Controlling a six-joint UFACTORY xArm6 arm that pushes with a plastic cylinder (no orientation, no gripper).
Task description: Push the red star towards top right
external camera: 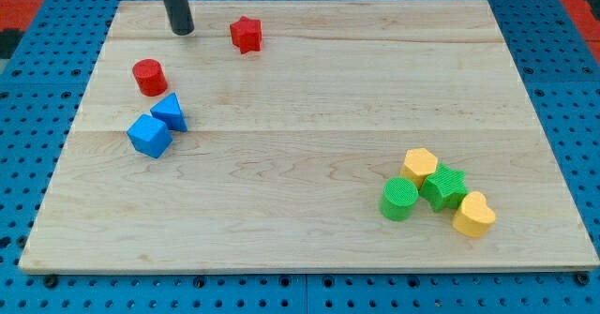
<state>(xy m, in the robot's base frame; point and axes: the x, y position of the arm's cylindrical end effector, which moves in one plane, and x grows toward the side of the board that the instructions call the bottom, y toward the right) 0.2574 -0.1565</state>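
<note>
The straight dark rod (175,3) is cut off by the view's top edge, so only its lower length and my tip (181,31) show (the arm above is out of sight). The pale wooden board (309,155) hides the blue pegboard table (572,89) beneath it. Toward the board's lower right corner, the green ribbed star block (444,186) partly hides the yellow hexagonal block (420,165) behind it

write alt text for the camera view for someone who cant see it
My tip rests near the wooden board's top-left corner, left of the red star and not touching it. A red cylinder and two blue blocks sit below; yellow and green blocks cluster at lower right.
</note>
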